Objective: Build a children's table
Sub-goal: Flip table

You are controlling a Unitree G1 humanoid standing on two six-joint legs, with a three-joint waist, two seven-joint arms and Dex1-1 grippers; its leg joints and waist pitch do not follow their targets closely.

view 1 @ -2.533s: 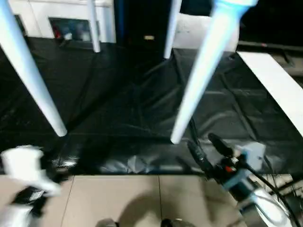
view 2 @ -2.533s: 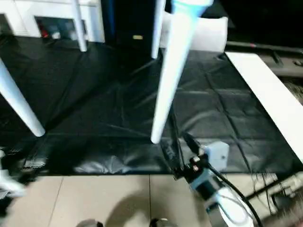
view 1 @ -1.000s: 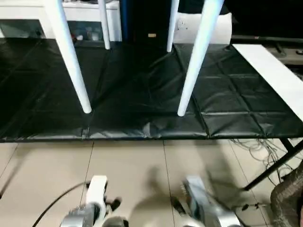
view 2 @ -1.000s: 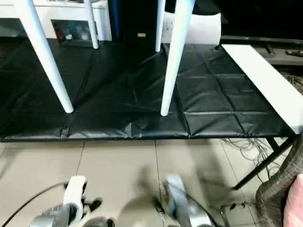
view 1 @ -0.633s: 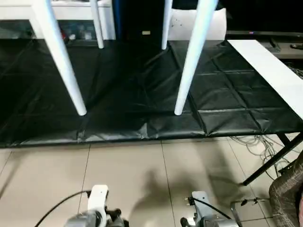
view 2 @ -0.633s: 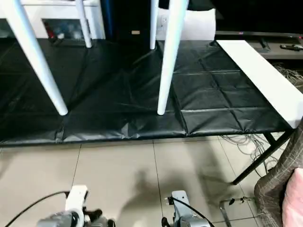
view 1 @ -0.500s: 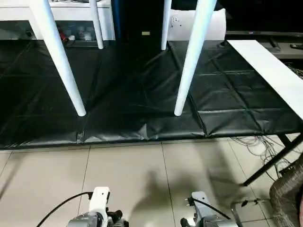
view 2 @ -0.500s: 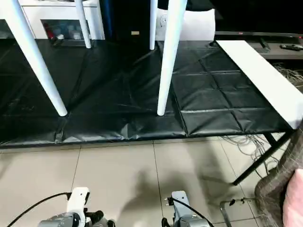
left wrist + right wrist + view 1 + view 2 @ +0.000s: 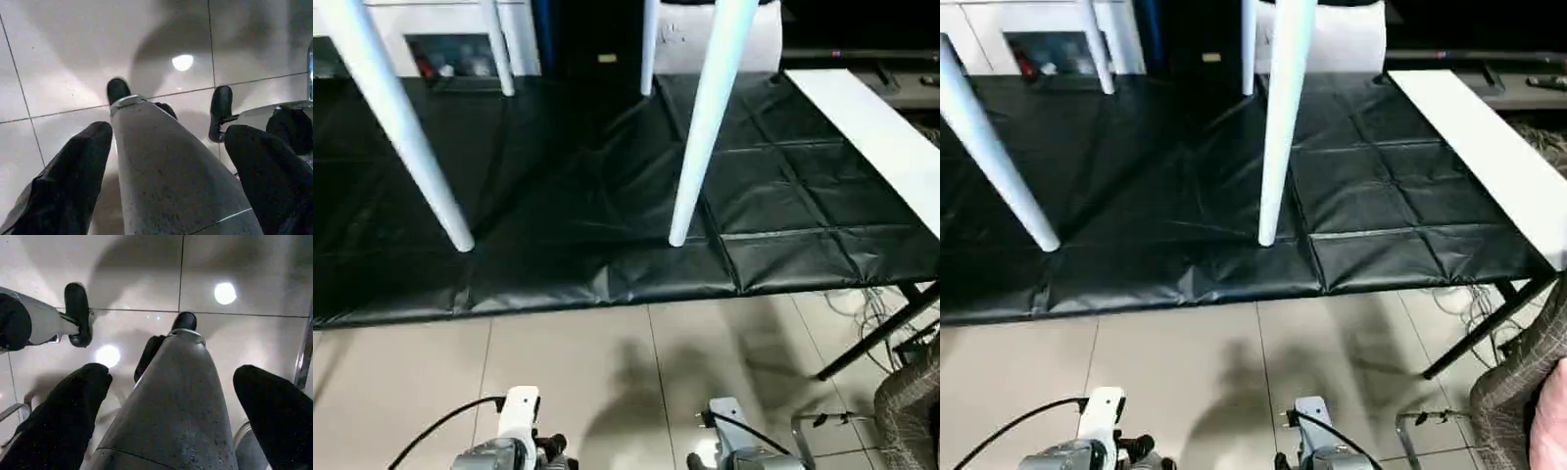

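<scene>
The children's table (image 9: 705,117) was seen standing upright on a black mat (image 9: 558,196); only legs were in frame, tabletop cut off above the pic. Four white tapered legs were counted: near-left leg (image 9: 401,137) w/ foot close to the mat's front edge, left of middle; near-right leg (image 9: 700,137) w/ foot near the front edge, approx. mid-mat; two far legs (image 9: 497,49) (image 9: 649,49) planted toward the mat's back edge. The mat was creased, its front edge meeting beige floor tiles (image 9: 607,372).

A flat white board (image 9: 871,137) was laid along the mat's right edge, apart from the legs. A white cabinet (image 9: 450,44) was noted behind the mat's back edge.

Left gripper (image 9: 166,161) was seen w/ fingers (image 9: 73,181) spread wide, nothing between them but the robot's own grey leg below. Right gripper (image 9: 171,401) likewise: fingers (image 9: 63,416) wide apart, nothing held, tiles beneath. Both were well apart from the table.
</scene>
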